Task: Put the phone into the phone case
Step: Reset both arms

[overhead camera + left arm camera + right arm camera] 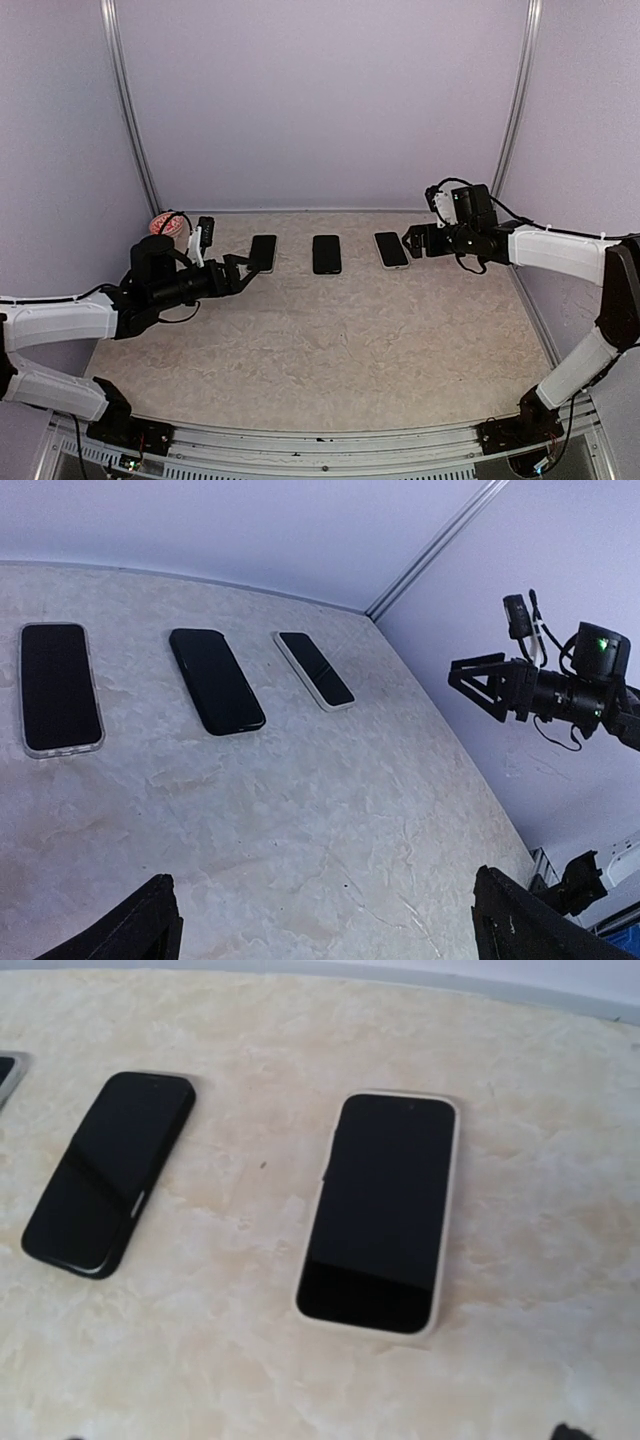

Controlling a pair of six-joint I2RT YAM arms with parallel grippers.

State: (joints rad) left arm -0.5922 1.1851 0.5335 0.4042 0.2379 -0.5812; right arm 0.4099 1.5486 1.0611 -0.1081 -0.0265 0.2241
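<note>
Pale lilac walls close in a table (320, 350) with a beige, marbled top, and the two arms reach in from its near corners. Three phones lie flat in a row towards the far edge, each apart from the next, screens dark and facing up.

The left phone (263, 253) sits inside a pale case (58, 750) whose rim shows all round it. The middle phone (326, 254) is black all over, and I cannot tell whether it has a case on it. The right phone (391, 249) is seated in a white case (448, 1220), whose cream border frames the screen on every side in the right wrist view.

The left gripper (240, 272) hangs near the left phone without touching it. Its jaws stand wide apart, and its fingers (150, 925) show only at the bottom corners of its own camera, with nothing between them. The right gripper (408, 241) is held off the table just right of the right phone. Its jaws are also spread, with nothing in them, and only two dark fingertips peep into the bottom of its wrist view.

Far left, behind the left arm, sits a small round pink thing (160, 222), too small to make out.
</note>
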